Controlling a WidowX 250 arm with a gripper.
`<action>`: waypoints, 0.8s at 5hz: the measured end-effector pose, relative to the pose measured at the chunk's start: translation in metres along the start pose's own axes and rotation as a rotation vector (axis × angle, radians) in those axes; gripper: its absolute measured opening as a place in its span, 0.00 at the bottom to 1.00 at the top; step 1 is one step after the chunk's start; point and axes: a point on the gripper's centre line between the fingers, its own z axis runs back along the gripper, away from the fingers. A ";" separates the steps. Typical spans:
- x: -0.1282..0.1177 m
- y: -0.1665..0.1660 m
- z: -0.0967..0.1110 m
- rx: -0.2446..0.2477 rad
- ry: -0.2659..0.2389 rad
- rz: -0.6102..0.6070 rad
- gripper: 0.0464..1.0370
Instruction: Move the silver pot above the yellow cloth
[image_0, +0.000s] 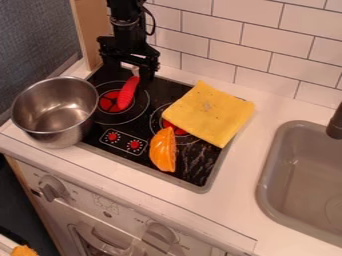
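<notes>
While claw (128, 69) hung at stovetop's (196, 187) back-left corner, fingers apart | silver pot (57, 112) sat by counter's (277, 107) left edge | rim grip needed 1 finger inside, 1 outside | lift needed level, clearing red utensil (127, 94) toward yellow cloth (212, 114)

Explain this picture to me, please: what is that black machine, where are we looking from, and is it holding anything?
The black machine is a robot arm, coming in from the top; its lower end is the hand. A camera looks down at a slant on a small cooktop beside a sink. On the cooktop lie a yellow cloth, an orange wedge-shaped thing and something red. The silver pot stands at its left, not held. Whether the hand touches the red thing, I can't tell.
</notes>
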 end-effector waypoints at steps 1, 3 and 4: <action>-0.004 -0.003 -0.011 -0.012 0.029 0.000 0.96; -0.010 -0.023 0.031 -0.093 -0.055 0.001 0.96; -0.031 -0.032 0.060 -0.108 -0.123 -0.028 0.96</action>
